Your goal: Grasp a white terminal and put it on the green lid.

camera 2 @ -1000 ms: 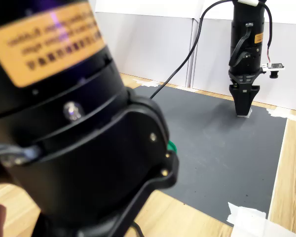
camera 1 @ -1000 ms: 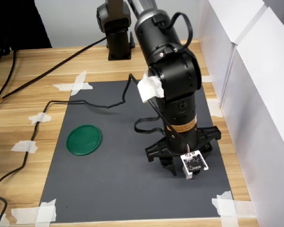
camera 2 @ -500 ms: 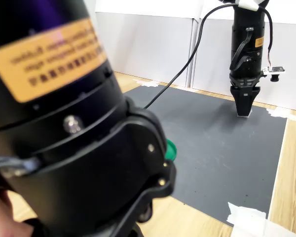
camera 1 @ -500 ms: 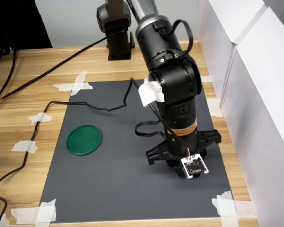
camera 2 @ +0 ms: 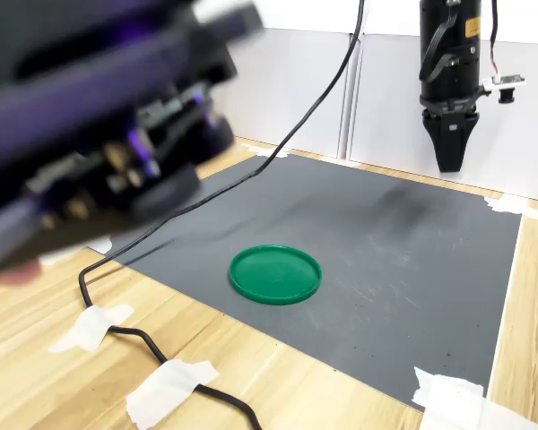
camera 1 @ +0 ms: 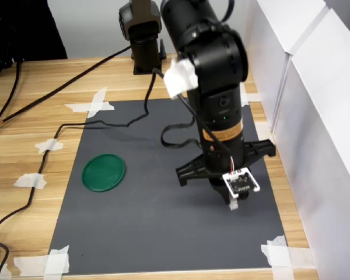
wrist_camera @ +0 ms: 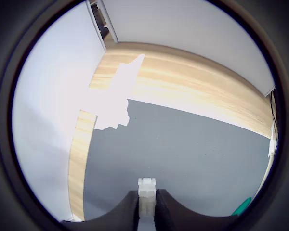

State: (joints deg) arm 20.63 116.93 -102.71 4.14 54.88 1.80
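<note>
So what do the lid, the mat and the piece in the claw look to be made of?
Lid: likely glossy moulded plastic, with highlights on its raised rim. Mat: dark grey sheet, matte, maybe rubber or foam; faint scuffs show. Terminal: whitish, slightly translucent plastic by the look, pinched in the claw.

Arm body: my arm [camera 1: 213,64] is glossy black, built of rounded cylindrical segments.
Label: I see an orange sticker [camera 1: 221,133] with dark print near the wrist.
Cable: a black cable [camera 1: 178,125] loops beside it.
Tape: a white wad [camera 1: 179,79] sticks there.
Camera: a small white-edged board [camera 1: 241,184].
Fingers: black, tapering [camera 2: 452,143].
</note>
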